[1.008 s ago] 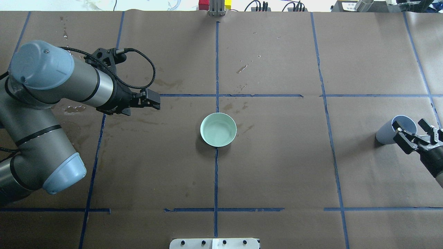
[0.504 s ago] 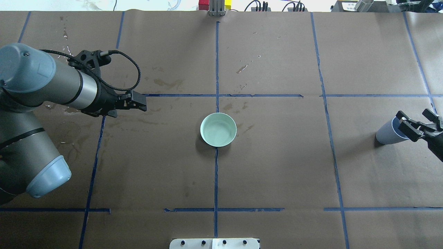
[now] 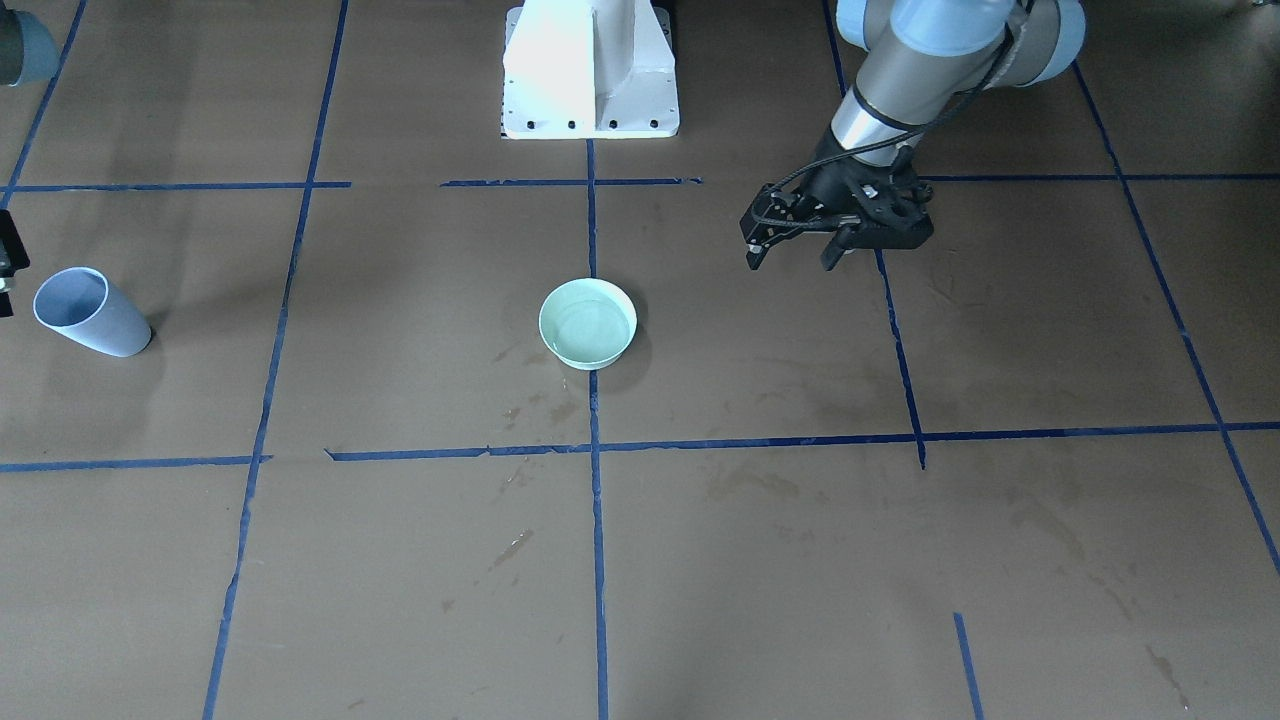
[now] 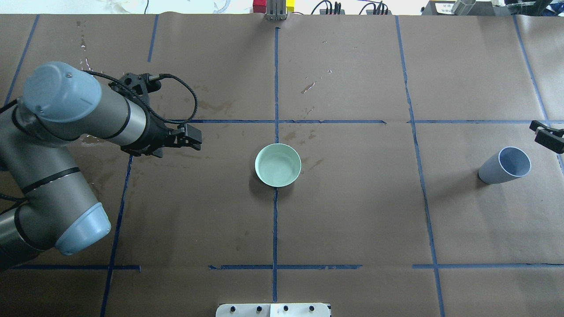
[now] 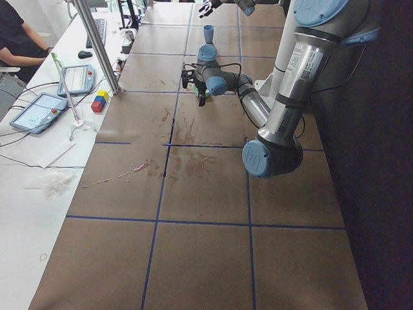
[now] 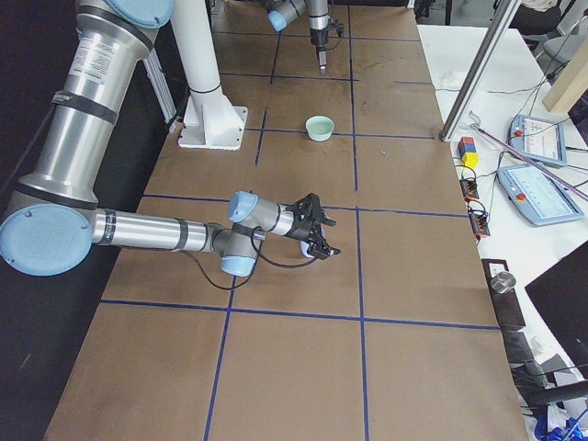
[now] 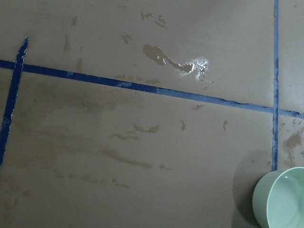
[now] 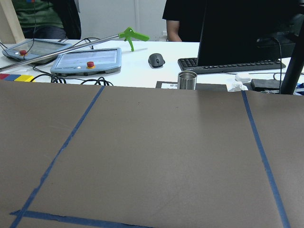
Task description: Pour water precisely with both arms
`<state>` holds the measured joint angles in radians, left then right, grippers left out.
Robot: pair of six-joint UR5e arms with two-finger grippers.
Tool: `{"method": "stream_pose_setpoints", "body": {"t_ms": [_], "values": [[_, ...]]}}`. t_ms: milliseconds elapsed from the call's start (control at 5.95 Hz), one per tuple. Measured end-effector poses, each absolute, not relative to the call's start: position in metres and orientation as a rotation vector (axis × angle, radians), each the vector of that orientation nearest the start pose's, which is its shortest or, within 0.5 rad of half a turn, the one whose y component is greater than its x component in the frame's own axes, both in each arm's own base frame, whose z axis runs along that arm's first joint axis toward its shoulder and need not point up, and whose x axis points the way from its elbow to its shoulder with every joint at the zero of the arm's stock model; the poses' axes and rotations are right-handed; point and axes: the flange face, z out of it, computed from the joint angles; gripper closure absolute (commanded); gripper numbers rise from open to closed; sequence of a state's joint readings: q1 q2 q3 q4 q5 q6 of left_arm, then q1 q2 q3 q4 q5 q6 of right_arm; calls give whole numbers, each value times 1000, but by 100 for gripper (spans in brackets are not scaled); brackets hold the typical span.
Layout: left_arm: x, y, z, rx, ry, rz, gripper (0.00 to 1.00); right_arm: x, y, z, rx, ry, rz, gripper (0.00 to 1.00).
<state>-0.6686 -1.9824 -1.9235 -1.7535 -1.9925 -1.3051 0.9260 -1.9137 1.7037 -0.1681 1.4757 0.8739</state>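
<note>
A pale green bowl [image 4: 278, 165] holding water sits at the table's middle; it also shows in the front view [image 3: 587, 323] and at the lower right of the left wrist view [image 7: 282, 199]. A blue-grey cup [image 4: 506, 165] stands free at the right, also in the front view [image 3: 90, 310]. My left gripper [image 4: 194, 135] is open and empty, hovering left of the bowl; its spread fingers show in the front view [image 3: 790, 255]. My right gripper [image 4: 545, 135] is open and empty at the right edge, beyond the cup and apart from it [image 6: 323, 225].
Water puddles and damp stains [image 7: 175, 61] mark the brown paper near the left arm. The white pedestal [image 3: 590, 70] stands at the robot's side. Tablets, cables and a metal cup [image 8: 187, 80] lie on the desk beyond the table's far edge.
My right gripper has drawn back from the cup's rim toward the far right edge, leaving the cup standing. My left gripper swung left, then back right. The bowl has not moved.
</note>
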Motion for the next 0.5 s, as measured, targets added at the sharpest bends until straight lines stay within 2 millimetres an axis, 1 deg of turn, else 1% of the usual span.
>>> {"method": "stream_pose_setpoints", "body": {"t_ms": [168,336,504], "values": [[425,-436,242,54,995,-154,1,-77,-403,573,844,-769,213,0],[451,-438,235,36,984,-137,1,-42,-422,560,752,-783,138,0],[479,-441,230,15,970,-129,1,-10,-433,554,666,-803,48,0]]}}
